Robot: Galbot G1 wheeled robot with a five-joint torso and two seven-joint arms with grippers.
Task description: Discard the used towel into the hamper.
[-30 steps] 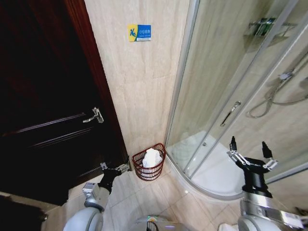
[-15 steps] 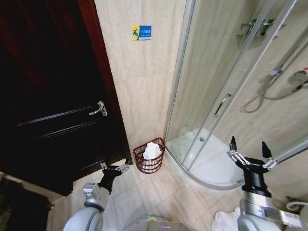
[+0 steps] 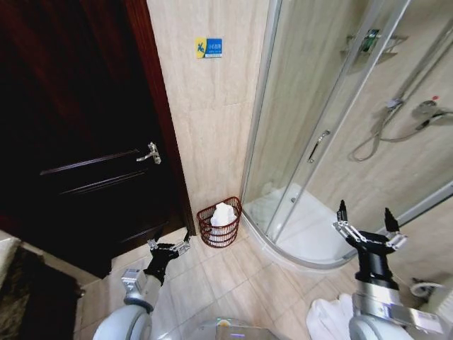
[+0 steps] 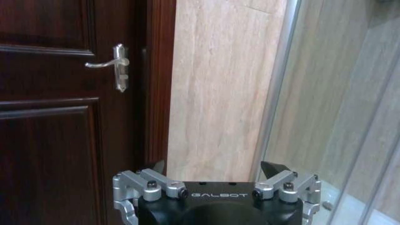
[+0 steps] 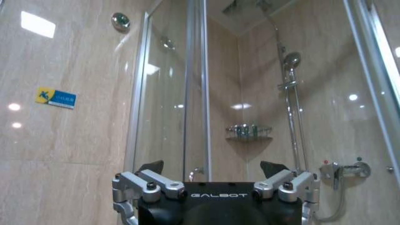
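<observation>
The hamper (image 3: 219,226), a small round reddish-brown wire basket with horizontal rings and thin vertical ribs narrowing toward its base, is standing on the tiled floor (image 3: 233,283) slightly toward six o'clock from the centre of the head view, tucked against the beige tiled wall (image 3: 212,127) between the dark wooden door (image 3: 85,142) and the curved glass shower enclosure (image 3: 311,127). A crumpled white towel (image 3: 223,213) is lying inside it, poking up above the rim. The left gripper (image 3: 168,248) is hovering low at about seven o'clock, just beside the hamper but apart from it, with its fingers spread and nothing between them; its wrist camera is looking at the door's silver lever handle (image 4: 112,65) and the wall strip. The right gripper (image 3: 364,225) is hanging at about four o'clock, well apart from the hamper, in front of the shower tray (image 3: 304,234), its fingers also spread wide and empty. Its wrist view is facing the shower head (image 5: 291,60) and a blue and yellow sign (image 5: 55,98) on the wall.
</observation>
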